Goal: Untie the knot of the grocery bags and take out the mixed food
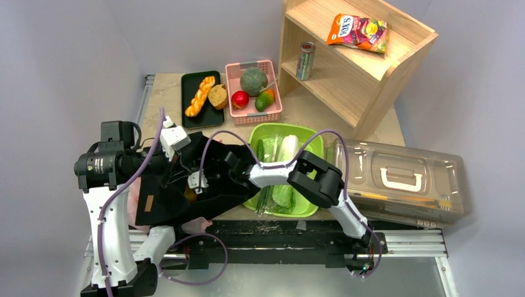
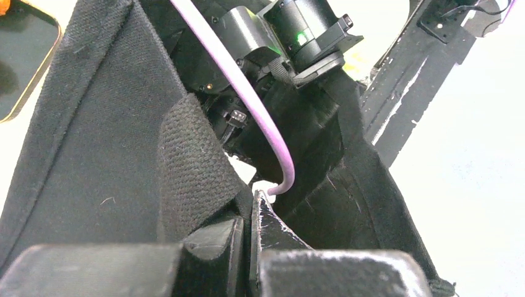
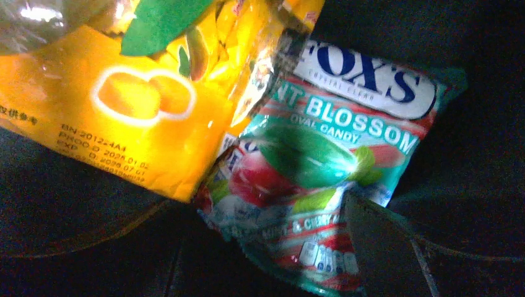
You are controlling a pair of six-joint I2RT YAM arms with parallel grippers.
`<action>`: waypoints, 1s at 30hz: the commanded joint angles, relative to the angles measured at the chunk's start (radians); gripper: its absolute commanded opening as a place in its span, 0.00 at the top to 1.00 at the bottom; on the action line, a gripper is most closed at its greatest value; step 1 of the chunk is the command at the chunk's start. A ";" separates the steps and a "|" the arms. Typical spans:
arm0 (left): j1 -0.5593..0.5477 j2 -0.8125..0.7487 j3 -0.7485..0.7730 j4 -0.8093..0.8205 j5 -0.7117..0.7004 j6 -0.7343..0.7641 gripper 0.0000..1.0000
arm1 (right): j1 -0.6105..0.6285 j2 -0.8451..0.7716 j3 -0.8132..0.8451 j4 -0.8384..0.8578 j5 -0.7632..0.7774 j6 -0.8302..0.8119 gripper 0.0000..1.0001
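1. Left fingers (image 2: 216, 242) are clamped on the black bag (image 1: 164, 210) rim. Hold it taut so the right fingers (image 3: 379, 247) can take the mint candy packet (image 3: 322, 154) just beside them.
2. The right fingers are wide open, though only one shows clearly.
3. Mixed food (image 1: 254, 81) lies sorted well beyond both. The pink bag (image 1: 197, 224) is mostly hidden beneath, and its knot is unseen.

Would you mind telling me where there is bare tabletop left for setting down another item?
Bare tabletop shows between the pink basket, the wooden shelf and the green tub; a narrower strip lies left of the black tray. The near edge is crowded: black bag, green tub and clear box sit packed side by side.
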 commanded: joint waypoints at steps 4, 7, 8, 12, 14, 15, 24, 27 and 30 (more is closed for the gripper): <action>-0.074 -0.010 0.052 0.015 0.184 -0.048 1.00 | 0.003 -0.013 0.053 0.018 0.011 0.006 0.01; -0.132 -0.007 0.052 0.010 0.177 -0.077 1.00 | 0.004 0.072 0.215 -0.211 0.030 -0.023 0.01; -0.162 -0.008 0.050 0.014 0.168 -0.091 1.00 | 0.004 0.105 0.265 -0.297 0.036 -0.053 0.01; -0.198 -0.016 0.039 0.044 0.146 -0.130 1.00 | 0.004 0.165 0.291 -0.479 0.067 -0.169 0.01; -0.198 -0.016 0.036 0.047 0.139 -0.133 1.00 | 0.011 0.165 0.275 -0.536 0.097 -0.233 0.01; -0.198 -0.016 0.030 0.052 0.136 -0.138 1.00 | 0.011 0.168 0.280 -0.564 0.101 -0.249 0.02; -0.198 0.012 0.045 0.046 0.091 -0.119 1.00 | 0.018 0.204 0.289 -0.643 0.185 -0.319 1.00; -0.198 -0.001 0.008 0.102 0.037 -0.148 1.00 | -0.002 0.150 0.242 -0.512 0.153 -0.198 1.00; -0.198 -0.039 -0.062 0.263 -0.074 -0.278 1.00 | -0.040 -0.002 0.065 -0.279 0.073 -0.063 1.00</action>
